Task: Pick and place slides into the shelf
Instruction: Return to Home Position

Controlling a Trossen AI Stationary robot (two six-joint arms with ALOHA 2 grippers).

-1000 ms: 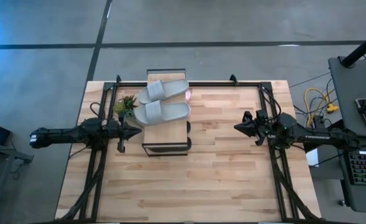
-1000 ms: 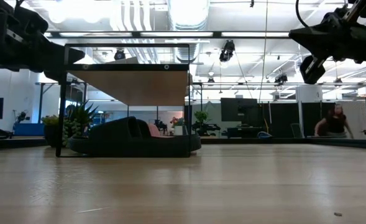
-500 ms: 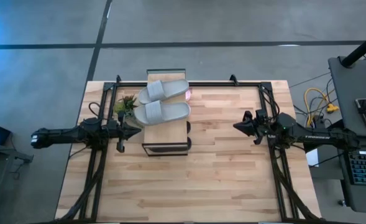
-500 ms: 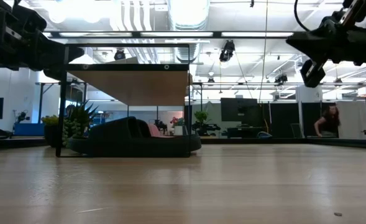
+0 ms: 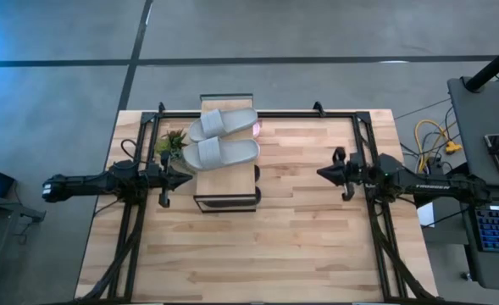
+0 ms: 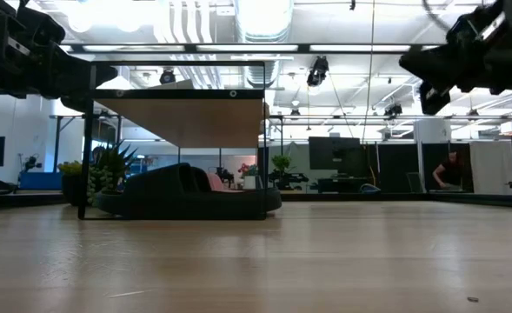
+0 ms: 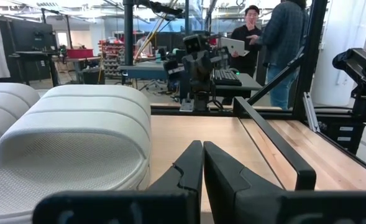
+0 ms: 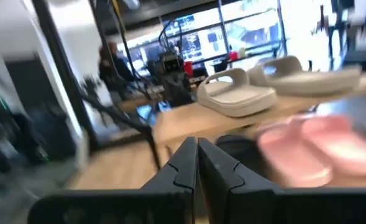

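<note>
Two grey slides (image 5: pixel 224 152) atop shelf (image 5: pixel 225 182), claws (image 5: pixel 188 176) (image 5: pixel 320 174) closed

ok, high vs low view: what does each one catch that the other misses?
High only: the grey slides lying side by side on the plank top of the shelf.
Low only: a person far behind.
Both: the shelf, the plant beside it, a bit of pink slide, at least the ends of the black slides under the shelf, and the left gripper and right gripper either side of the shelf.

Grey concrete floor (image 5: pixel 317 34) (dark seams), ceiling strip lights (image 6: pixel 342 48), distant monitor (image 6: pixel 334 155)
</note>
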